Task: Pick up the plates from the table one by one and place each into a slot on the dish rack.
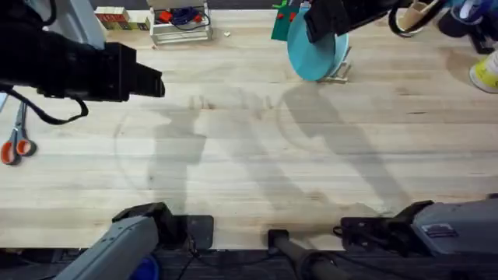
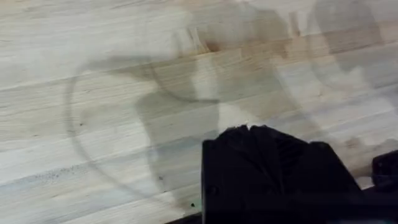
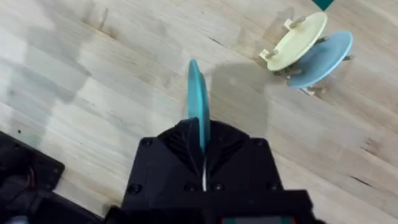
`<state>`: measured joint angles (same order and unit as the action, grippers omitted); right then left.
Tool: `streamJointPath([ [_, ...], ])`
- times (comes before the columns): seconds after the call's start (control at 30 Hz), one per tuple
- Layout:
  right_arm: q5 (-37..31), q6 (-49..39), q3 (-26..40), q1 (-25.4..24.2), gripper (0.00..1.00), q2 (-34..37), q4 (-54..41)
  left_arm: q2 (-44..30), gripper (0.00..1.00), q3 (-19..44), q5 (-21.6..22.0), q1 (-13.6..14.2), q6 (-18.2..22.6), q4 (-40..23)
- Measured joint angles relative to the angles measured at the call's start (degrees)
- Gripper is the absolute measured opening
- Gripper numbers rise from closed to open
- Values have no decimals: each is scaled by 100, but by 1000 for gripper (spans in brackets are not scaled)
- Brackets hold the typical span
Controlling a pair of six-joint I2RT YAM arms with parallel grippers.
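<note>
While carrying the turquoise plate (image 3: 198,106) edge-on, clamped in the right tool (image 3: 202,146) above the counter (image 3: 93,93) and short of the dish rack (image 3: 309,91), keep it upright. Line up with a free slot and lower gently before releasing. Mind the cream plate (image 3: 298,40) and light-blue plate (image 3: 323,59) standing in the rack. Leave the left tool (image 2: 249,134), closed and empty, well clear of the rack.

Bright, even illumination from above. Soft, overlapping arm shadows across the table (image 1: 257,155), with faint curved outlines. No harsh glare. Left arm (image 1: 78,66) large, dark, blurred near the overhead camera. Wrist-view foregrounds out of focus.
</note>
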<state>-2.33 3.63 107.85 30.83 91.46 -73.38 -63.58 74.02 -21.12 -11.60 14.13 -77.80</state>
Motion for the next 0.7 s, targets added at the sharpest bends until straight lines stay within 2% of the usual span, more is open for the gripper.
streamJointPath([
  [0.03,0,-34,-2,0,30,2,-7,1,40,0,0,0,0,0],
  [0.07,10,-65,-2,0,30,2,-12,1,96,0,2,0,-1,0],
  [0.13,71,-103,0,0,30,2,-18,1,290,0,16,0,-6,0],
  [0.27,290,-248,0,-2,30,2,-18,1,906,2,22,0,-21,0],
  [0.3,334,-279,0,-2,30,1,-18,-1,972,2,22,0,-39,0],
  [0.7,459,-346,0,-2,30,2,-21,1,994,4,22,0,-42,0],
])
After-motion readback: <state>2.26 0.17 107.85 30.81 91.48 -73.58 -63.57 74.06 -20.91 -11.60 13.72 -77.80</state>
